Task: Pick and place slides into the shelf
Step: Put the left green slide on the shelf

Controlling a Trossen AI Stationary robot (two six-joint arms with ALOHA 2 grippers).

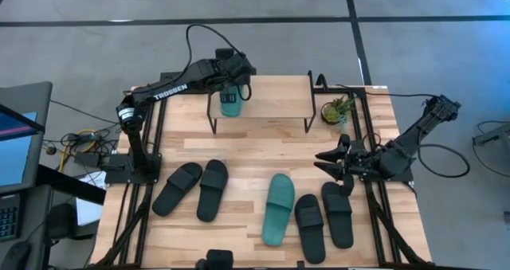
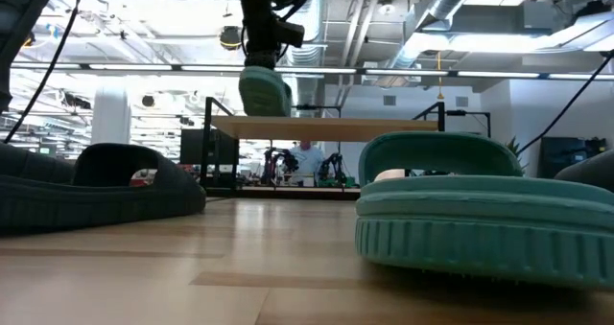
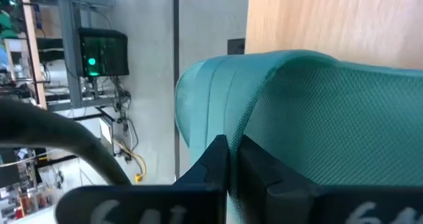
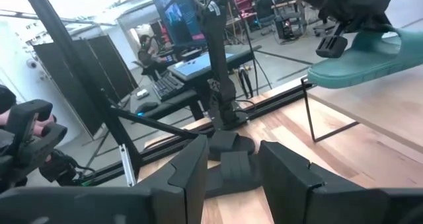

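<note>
At the upper left of the high view, the left gripper [image 1: 233, 85] pinches a teal slide [image 1: 231, 102] by its strap, holding it over the left end of the shelf [image 1: 275, 91] so it can go onto the board. Lower centre, the other teal slide [image 1: 279, 209] and four black slides [image 1: 201, 189] lie on the table [image 1: 247, 154], waiting. At the right, the right gripper [image 1: 328, 162] hovers spread and empty, likely ready for a nearby slide.
</note>
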